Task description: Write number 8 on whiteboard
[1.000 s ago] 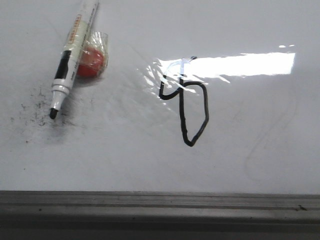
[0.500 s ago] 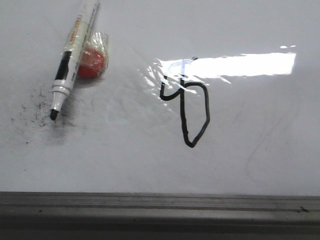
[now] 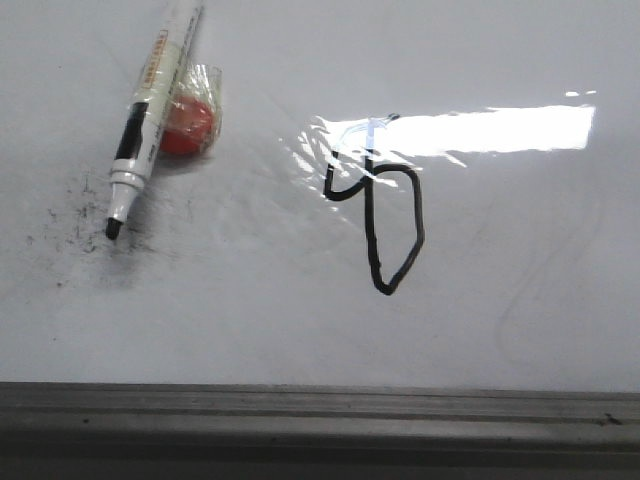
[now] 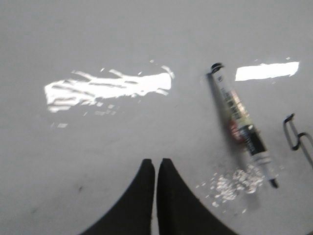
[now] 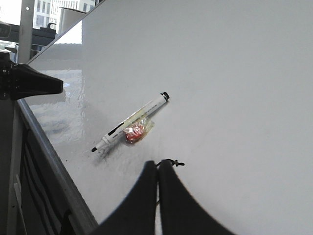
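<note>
The number 8 (image 3: 385,220) is a thick black line on the whiteboard (image 3: 250,330), a small hook joined to a narrow pointed loop. Part of it shows at the edge of the left wrist view (image 4: 296,134), and a bit peeks out behind the right fingertips (image 5: 174,162). The uncapped marker (image 3: 150,90) lies loose on the board, left of the figure, its tip toward the rail. No gripper shows in the front view. My left gripper (image 4: 155,164) is shut and empty, hovering beside the marker (image 4: 242,125). My right gripper (image 5: 157,165) is shut and empty above the figure.
A red lump in clear wrap (image 3: 185,125) lies against the marker (image 5: 132,121). Grey smudge specks (image 3: 70,225) surround the marker tip. The grey grooved rail (image 3: 320,415) runs along the board's near edge. A wrinkled shiny patch (image 3: 320,145) sits at the figure's top.
The marker, the wrapped lump and the figure all sit a few pixels further right in the front view. Nothing else differs.
</note>
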Motion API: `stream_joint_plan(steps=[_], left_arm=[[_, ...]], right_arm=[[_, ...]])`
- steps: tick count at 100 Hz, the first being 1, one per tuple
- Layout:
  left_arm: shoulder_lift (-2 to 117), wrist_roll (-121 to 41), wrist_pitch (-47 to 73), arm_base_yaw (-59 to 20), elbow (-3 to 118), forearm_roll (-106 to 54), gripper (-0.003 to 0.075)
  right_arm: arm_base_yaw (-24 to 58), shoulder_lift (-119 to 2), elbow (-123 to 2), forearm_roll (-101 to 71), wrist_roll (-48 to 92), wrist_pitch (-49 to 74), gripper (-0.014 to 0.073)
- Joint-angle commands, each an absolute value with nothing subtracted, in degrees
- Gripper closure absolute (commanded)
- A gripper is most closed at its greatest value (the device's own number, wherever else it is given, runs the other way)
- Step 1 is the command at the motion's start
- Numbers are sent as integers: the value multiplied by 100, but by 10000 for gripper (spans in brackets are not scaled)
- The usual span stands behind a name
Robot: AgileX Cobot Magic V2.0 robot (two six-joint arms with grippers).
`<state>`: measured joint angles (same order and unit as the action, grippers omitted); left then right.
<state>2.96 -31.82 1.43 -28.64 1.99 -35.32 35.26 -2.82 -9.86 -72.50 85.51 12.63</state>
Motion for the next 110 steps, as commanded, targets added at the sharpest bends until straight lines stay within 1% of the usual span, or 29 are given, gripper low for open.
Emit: stream_joint_plan(steps=[1, 12, 26, 32, 47, 110], left_arm=[[175, -1486, 451, -2181, 252, -2047, 741], [-116, -613, 709, -1447, 51, -1285, 741], [-179, -49, 933, -1037, -117, -816, 741], [-179, 272, 985, -1030, -184, -629, 741], [-179, 306, 1737, -1030, -184, -392, 741], [-179, 312, 1747, -1030, -184, -456, 741]], right_arm=[[3501, -356, -1127, -7356, 8586, 1146, 659], [3501, -356, -1127, -7356, 8586, 1146, 659], [3501, -356, -1127, -7356, 8586, 1160, 659], [3501, -356, -1127, -7356, 8586, 1160, 659], [3501, -356, -1127, -7356, 8586, 1160, 659], [3501, -356, -1127, -7356, 8586, 1160, 659]])
